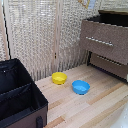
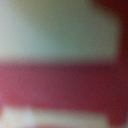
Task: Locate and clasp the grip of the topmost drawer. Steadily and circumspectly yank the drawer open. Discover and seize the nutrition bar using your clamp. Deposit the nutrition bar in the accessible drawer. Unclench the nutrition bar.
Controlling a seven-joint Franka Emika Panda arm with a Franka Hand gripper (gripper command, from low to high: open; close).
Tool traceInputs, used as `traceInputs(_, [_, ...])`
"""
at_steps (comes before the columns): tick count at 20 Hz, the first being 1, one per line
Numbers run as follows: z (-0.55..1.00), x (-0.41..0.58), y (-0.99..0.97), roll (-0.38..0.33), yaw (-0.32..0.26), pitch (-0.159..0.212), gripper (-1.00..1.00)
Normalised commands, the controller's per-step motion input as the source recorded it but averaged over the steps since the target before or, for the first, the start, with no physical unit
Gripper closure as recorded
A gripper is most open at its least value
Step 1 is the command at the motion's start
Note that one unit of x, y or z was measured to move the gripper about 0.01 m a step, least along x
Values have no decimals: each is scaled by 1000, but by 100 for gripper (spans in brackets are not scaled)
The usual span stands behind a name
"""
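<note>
The dark brown dresser (image 1: pixel 111 64) stands at the exterior view's right. Its topmost drawer (image 1: pixel 105 36), with a silver bar (image 1: pixel 99 41) on the flat front, looks pulled out, with a dark opening behind the front. The nutrition bar shows in part at the exterior view's top edge. The clamp is in neither view. The wrist view is fully blurred: a wide red band (image 2: pixel 60 82) under a pale greenish area (image 2: pixel 55 30), very close to the lens. I cannot tell what it is.
A yellow bowl (image 1: pixel 59 78) and a blue bowl (image 1: pixel 80 87) sit on the light wooden surface (image 1: pixel 95 107). A black open box (image 1: pixel 17 97) stands at the exterior view's left. A pale slatted screen (image 1: pixel 40 35) closes the back. A blurred white patch (image 1: pixel 123 119) shows at the lower right corner.
</note>
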Motion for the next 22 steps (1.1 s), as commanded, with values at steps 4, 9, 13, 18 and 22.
traceInputs(4, [222, 72, -816, 81, 0, 210, 100])
traceInputs(9, [380, 87, -872, 45, 0, 190, 100])
traceInputs(13, [581, 71, -965, 22, 0, 109, 100])
traceInputs(18, [547, 29, -999, 15, 10, 77, 100])
traceInputs(22, [401, 0, -947, 1, 39, 81, 100])
